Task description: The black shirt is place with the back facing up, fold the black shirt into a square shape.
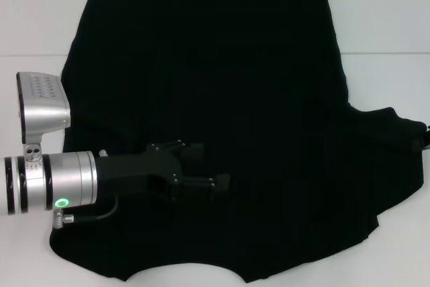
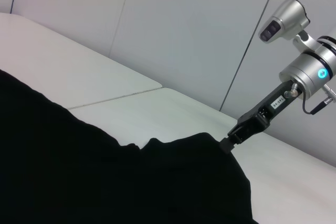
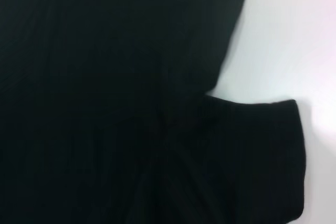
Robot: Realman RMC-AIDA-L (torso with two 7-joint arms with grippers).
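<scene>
The black shirt [image 1: 222,99] lies spread on the white table [image 1: 383,18], plain face up, with no letters showing. My left gripper [image 1: 205,166] is over the shirt's near-left part. It is open, with nothing between its fingers [image 1: 218,182]. My right gripper [image 2: 230,141] is at the far right edge of the head view, at the tip of the shirt's right sleeve [image 1: 396,122]. In the left wrist view the cloth rises in a hump up to its tip, so it looks shut on the sleeve. The right wrist view shows the sleeve cuff [image 3: 273,156] against the table.
White table surface [image 2: 157,108] runs around the shirt on the left, right and far sides. A pale wall [image 2: 184,24] stands behind the table. The shirt's near edge is its neckline, with white table in front of it.
</scene>
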